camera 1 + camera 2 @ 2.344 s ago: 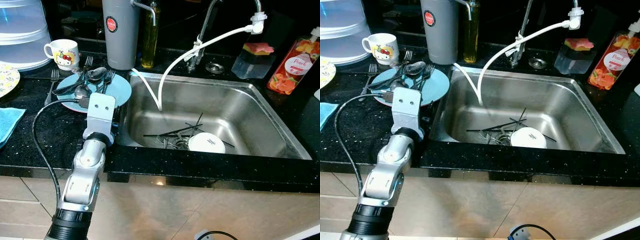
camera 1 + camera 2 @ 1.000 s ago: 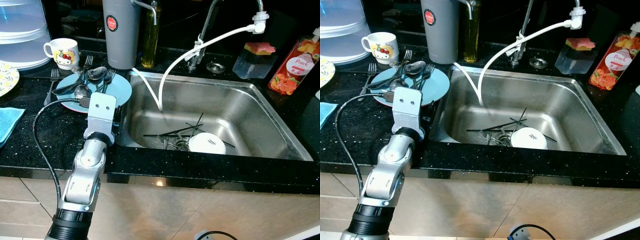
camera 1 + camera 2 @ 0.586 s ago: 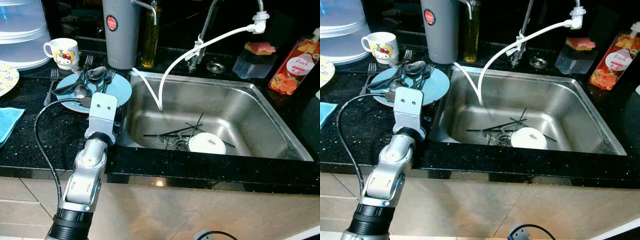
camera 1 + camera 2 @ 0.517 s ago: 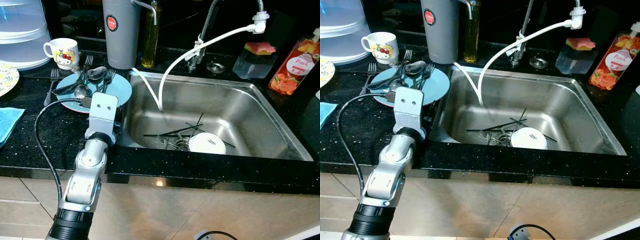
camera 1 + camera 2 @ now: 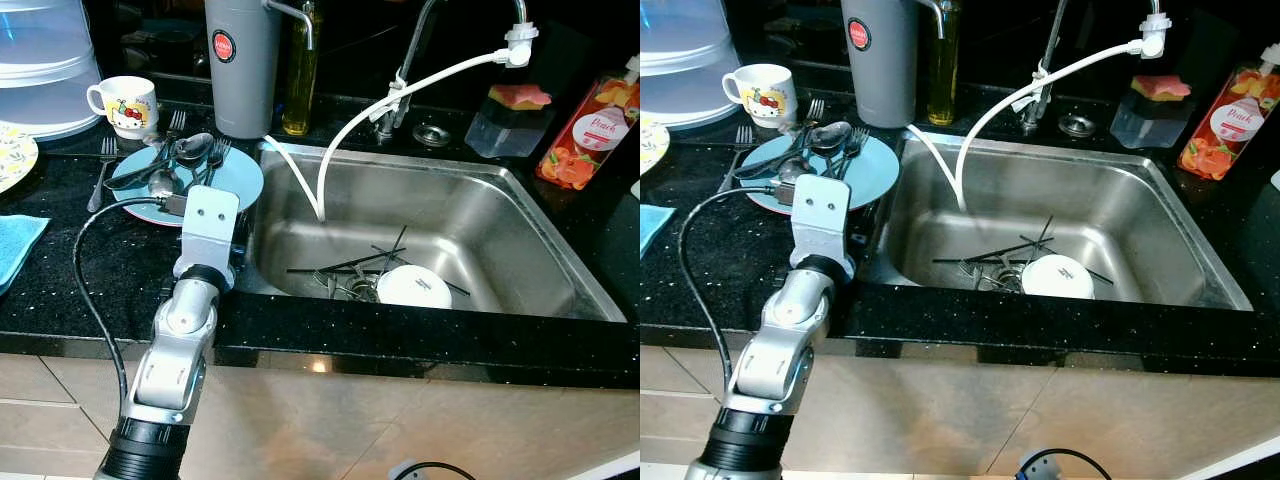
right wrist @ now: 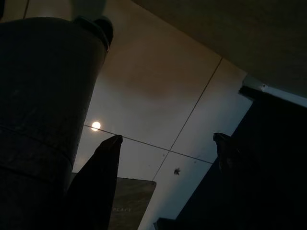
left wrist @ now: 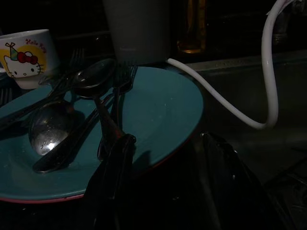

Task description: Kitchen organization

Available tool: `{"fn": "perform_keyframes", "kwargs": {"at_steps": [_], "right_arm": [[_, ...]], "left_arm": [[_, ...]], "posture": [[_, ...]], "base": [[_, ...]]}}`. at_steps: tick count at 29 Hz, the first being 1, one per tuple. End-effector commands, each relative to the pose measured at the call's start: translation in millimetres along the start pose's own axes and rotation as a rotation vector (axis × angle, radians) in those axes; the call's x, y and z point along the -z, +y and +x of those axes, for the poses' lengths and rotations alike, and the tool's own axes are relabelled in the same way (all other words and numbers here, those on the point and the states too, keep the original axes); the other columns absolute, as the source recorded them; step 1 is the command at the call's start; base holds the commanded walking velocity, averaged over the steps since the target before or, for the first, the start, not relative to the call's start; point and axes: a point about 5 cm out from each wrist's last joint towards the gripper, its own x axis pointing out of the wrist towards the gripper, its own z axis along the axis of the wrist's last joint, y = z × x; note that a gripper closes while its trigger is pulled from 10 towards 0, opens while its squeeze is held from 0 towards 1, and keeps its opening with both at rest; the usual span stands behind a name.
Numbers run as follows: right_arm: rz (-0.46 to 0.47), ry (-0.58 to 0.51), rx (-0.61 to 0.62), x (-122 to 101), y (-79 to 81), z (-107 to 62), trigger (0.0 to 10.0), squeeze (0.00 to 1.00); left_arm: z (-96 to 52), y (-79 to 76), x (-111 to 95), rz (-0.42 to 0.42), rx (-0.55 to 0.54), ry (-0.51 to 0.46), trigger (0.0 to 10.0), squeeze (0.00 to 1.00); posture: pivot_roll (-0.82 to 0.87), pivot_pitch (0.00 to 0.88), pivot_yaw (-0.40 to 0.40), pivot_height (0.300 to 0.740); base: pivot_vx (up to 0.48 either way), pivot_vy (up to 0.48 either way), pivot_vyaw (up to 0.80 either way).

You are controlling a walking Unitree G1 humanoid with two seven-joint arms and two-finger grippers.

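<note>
Left gripper [image 7: 165,139] low over the black counter [image 5: 60,290], fingers spread apart and holding nothing, aimed at the near rim of the blue plate [image 7: 158,105]. In the left wrist view, plate edge just ahead of the 2 fingertips, filling the centre and left of the frame, with spoons [image 7: 48,132] and forks [image 7: 120,79] heaped on its left half. Cutlery long axes running from lower left to upper centre of that frame, roughly along the reach of the fingers, not across them. In the left eye view, plate [image 5: 235,180] at left of centre, touching or nearly touching the left rim of the sink [image 5: 540,290], with the silver wrist just below it. Clearly the nearer arm: right gripper [image 6: 165,143] hanging idle over floor tiles, fingers likewise apart.

Probably a reach for the plate rim or a utensil handle; a short push forward looks sufficient.

Elsewhere: mug [image 5: 125,105] beyond the plate at upper left, white bowl [image 5: 413,286] and dark chopsticks [image 5: 345,265] down in the basin, white hose [image 5: 400,90] arcing from the tap.

Against 2.3 s ago: wrist shifted slightly right, cable loop redrawn with it; plate, cutlery and sink contents unmoved.
</note>
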Motion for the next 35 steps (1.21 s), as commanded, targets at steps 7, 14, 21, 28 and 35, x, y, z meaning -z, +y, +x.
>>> {"fn": "perform_keyframes", "kwargs": {"at_steps": [7,14,21,28,35], "right_arm": [[0.0,0.012,0.001,2.3,-2.7,-0.1,10.0,0.0],[-0.003,0.011,0.0,1.7,-3.1,0.0,10.0,0.0],[-0.001,0.01,-0.001,1.5,-3.0,0.0,10.0,0.0],[0.0,0.01,-0.002,1.1,-2.4,0.0,10.0,0.0],[-0.001,0.011,-0.003,1.4,-2.6,0.0,10.0,0.0]], "left_arm": [[0.4,-5.6,-1.0,-0.007,0.013,-0.001,10.0,0.0],[-1.2,-6.5,-0.3,-0.007,0.014,0.001,10.0,0.0],[-0.9,-6.5,-0.7,-0.006,0.017,-0.001,10.0,0.0],[-1.6,-7.2,-0.1,-0.004,0.02,0.002,10.0,0.0],[-1.7,-8.0,-0.5,-0.004,0.022,0.001,10.0,0.0]], "posture": [[0.26,0.043,-0.106,0.74],[0.26,0.046,-0.109,0.74],[0.26,0.047,-0.106,0.74],[0.26,0.049,-0.109,0.74],[0.26,0.05,-0.109,0.74]], "base": [[0.0,0.0,0.0],[0.0,0.0,0.0],[0.0,0.0,0.0],[0.0,0.0,0.0],[0.0,0.0,0.0]]}}
